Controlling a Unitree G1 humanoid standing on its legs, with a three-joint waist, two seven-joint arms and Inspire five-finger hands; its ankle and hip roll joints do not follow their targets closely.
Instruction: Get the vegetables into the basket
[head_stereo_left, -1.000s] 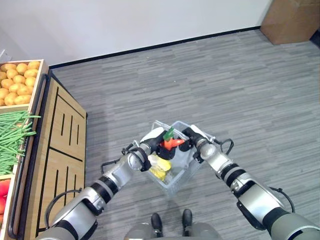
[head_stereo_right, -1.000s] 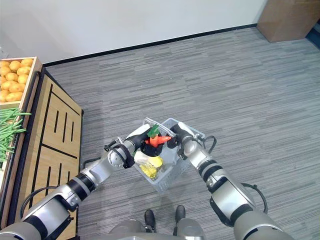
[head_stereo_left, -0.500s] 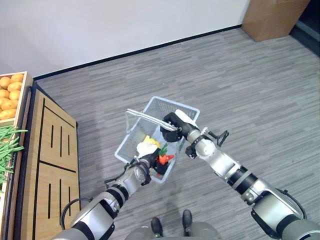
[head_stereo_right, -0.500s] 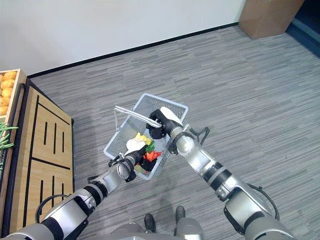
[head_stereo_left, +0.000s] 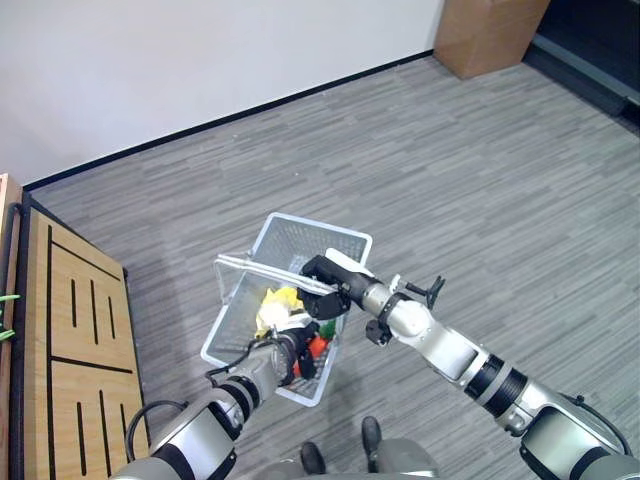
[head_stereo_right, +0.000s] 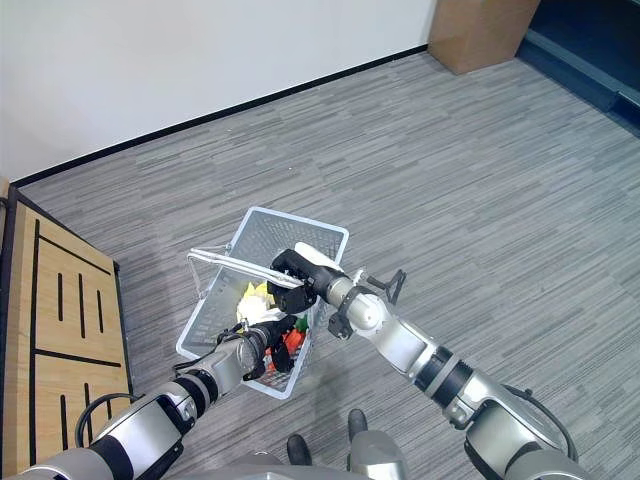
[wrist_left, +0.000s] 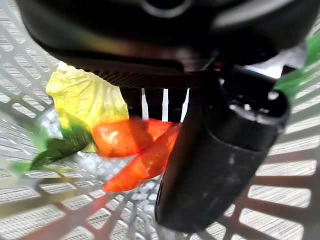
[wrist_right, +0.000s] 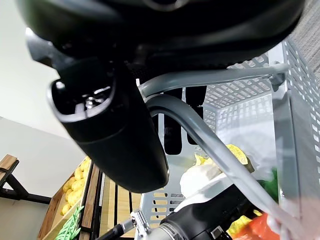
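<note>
We see our right hand (head_stereo_left: 325, 276) curled round the basket (head_stereo_left: 322, 233) handles while our left hand (head_stereo_right: 268, 345) is beside the carrot (wrist_left: 132, 145) inside it.

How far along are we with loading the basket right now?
Done: yellow-green leafy produce already lies in the basket. In hand: the right hand grips the basket's handle, holding it up; the left hand is down inside beside the carrot, which lies on the basket's mesh. Left: draw the left hand out.

Basket handles (head_stereo_left: 268, 270) bar basket mouth (head_stereo_left: 312, 238); far half open.
</note>
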